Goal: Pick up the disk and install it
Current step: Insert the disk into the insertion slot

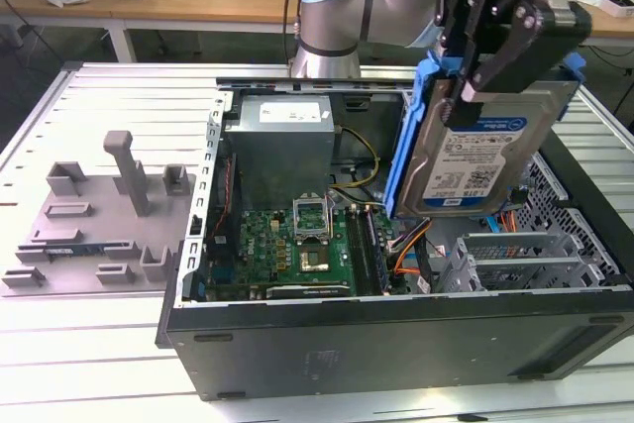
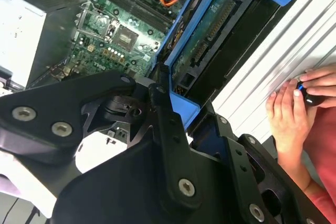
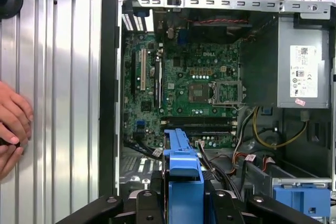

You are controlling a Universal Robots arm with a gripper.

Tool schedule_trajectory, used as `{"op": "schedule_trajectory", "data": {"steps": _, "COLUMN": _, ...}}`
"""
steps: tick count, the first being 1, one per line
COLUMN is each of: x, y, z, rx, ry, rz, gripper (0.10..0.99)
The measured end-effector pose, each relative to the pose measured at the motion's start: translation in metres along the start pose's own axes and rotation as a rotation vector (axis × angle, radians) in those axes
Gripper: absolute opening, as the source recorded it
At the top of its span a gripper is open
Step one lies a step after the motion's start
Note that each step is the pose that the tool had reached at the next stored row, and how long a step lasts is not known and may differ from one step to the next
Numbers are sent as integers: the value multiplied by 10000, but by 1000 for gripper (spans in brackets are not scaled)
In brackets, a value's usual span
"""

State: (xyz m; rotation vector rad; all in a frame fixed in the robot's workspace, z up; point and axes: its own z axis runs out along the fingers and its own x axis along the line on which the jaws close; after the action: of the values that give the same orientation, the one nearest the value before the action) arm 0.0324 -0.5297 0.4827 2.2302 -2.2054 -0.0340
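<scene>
Black gripper (image 1: 474, 86) clamps the disk (image 1: 485, 160) — silver rectangular metal drive, blue plastic bracket — hung beneath it; advise keeping it square, grip firm.

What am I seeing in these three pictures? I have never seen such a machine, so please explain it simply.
A robot arm works over an open computer case on a metal table. One camera watches from outside; two ride near the arm's wrist. The arm's black hand is shut on the disk, a silver drive in a blue bracket, held above the case. A grey plastic fixture lies beside the case. A person's hands are by the table.
</scene>
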Motion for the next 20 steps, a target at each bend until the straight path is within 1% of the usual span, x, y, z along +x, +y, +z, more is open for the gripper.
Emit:
{"op": "schedule_trajectory", "data": {"steps": 2, "x": 51, "y": -76, "z": 0, "rx": 0, "ry": 1, "rz": -1, "gripper": 365}}
{"op": "schedule_trajectory", "data": {"steps": 4, "x": 99, "y": -182, "z": 3, "rx": 0, "ry": -1, "rz": 0, "gripper": 365}}
{"op": "schedule_trajectory", "data": {"steps": 10, "x": 132, "y": -378, "z": 8, "rx": 0, "ry": 0, "rz": -1, "gripper": 365}}
{"op": "schedule_trajectory", "data": {"steps": 13, "x": 143, "y": -517, "z": 14, "rx": 0, "ry": -9, "rz": 0, "gripper": 365}}
{"op": "schedule_trajectory", "data": {"steps": 16, "x": 148, "y": -685, "z": 27, "rx": 0, "ry": -23, "rz": -1, "gripper": 365}}
{"op": "schedule_trajectory", "data": {"steps": 18, "x": 148, "y": -745, "z": 38, "rx": 0, "ry": -27, "rz": -1, "gripper": 365}}
{"op": "schedule_trajectory", "data": {"steps": 20, "x": 149, "y": -770, "z": 46, "rx": 0, "ry": -25, "rz": -1, "gripper": 365}}
